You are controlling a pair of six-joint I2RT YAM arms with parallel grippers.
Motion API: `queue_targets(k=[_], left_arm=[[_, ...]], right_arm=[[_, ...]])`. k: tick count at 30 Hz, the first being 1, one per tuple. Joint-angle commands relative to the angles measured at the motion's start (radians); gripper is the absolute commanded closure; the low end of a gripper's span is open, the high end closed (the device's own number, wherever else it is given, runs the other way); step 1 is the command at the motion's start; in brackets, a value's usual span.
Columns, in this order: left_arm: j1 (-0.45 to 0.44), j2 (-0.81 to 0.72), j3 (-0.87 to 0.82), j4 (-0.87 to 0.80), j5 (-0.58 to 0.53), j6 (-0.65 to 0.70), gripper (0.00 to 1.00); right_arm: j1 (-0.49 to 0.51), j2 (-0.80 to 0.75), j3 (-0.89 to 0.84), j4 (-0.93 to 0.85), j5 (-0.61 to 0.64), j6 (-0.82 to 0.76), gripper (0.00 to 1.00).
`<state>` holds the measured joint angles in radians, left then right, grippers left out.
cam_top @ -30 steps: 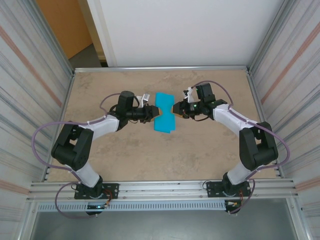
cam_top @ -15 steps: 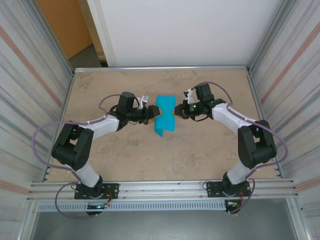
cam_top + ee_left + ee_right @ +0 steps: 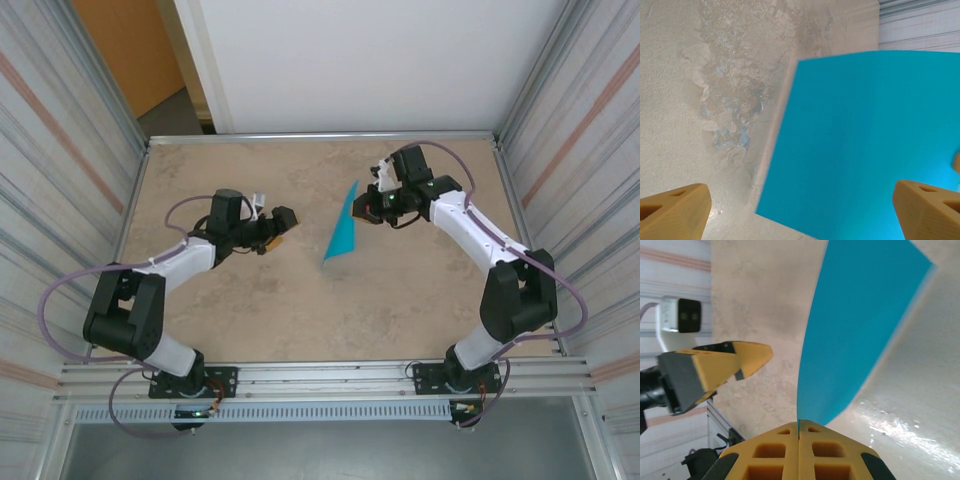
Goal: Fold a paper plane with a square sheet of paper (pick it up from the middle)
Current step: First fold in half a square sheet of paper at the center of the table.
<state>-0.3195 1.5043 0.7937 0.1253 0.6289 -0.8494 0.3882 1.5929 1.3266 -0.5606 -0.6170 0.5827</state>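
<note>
The square sheet of paper [image 3: 343, 226] is turquoise and hangs on edge above the table, so from above it looks like a thin sliver. My right gripper [image 3: 363, 206] is shut on its edge, and the right wrist view shows the closed fingertips [image 3: 798, 424] pinching the sheet [image 3: 860, 325]. My left gripper [image 3: 281, 222] stands open to the left, apart from the paper. Its two fingers [image 3: 672, 212] frame the sheet [image 3: 865, 145] in the left wrist view. The paper plane is out of view.
A beige stone-patterned table [image 3: 250, 310] lies inside striped, fabric-like walls [image 3: 60, 150] on the left and right, with a white panel behind. The open left fingers [image 3: 735, 360] show beside the sheet in the right wrist view.
The left gripper opened, let go of the paper and drew back to the left. The right gripper shut on the sheet and lifted it, swinging it from flat to on edge.
</note>
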Motion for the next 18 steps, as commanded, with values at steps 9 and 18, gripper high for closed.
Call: queue_targets(k=[9,18], left_arm=[[0.006,-0.014,-0.043,0.021,-0.005,-0.013,0.09],[-0.033,0.020,-0.044,-0.033,-0.029,0.017,0.16]], right_arm=[[0.066,0.084,-0.043,0.195,-0.085,0.080,0.97],[0.055,0.191,-0.211,0.443,-0.148,0.162,0.95]])
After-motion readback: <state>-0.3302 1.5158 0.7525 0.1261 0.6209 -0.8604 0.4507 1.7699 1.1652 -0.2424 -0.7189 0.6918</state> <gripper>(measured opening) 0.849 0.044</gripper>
